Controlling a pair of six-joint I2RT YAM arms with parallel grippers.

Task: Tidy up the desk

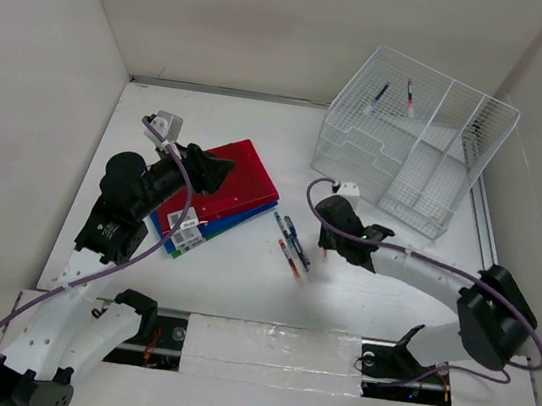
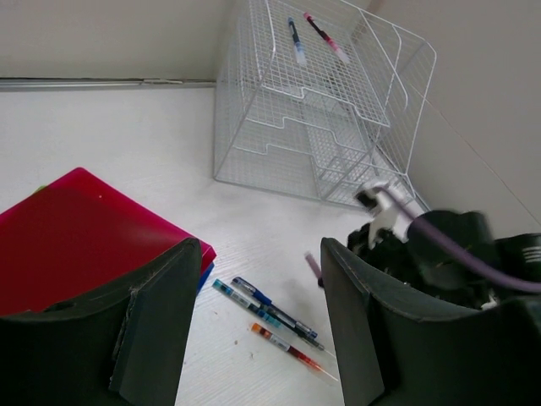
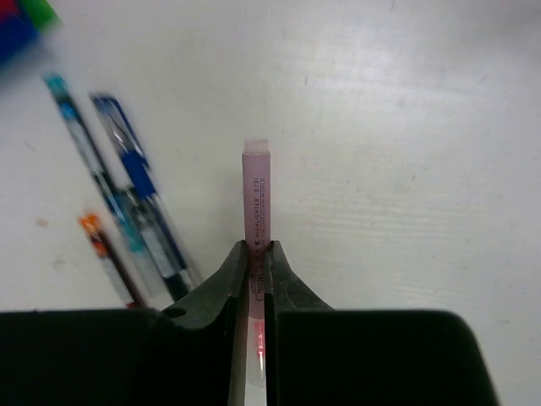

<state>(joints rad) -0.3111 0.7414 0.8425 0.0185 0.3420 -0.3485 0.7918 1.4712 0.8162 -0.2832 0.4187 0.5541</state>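
Up top on the wire rack [image 1: 356,156], two pens [image 1: 378,98]

We see the worktop [image 1: 240,280]. It is a big, flat, white top, dull and not shiny. It lies level and fills most of our view from above. Tall white walls [image 1: 36,79] stand at its left, right and back. A thin grey strip [image 1: 226,90] runs along its back edge. Up close we see fine, faint lines on it.
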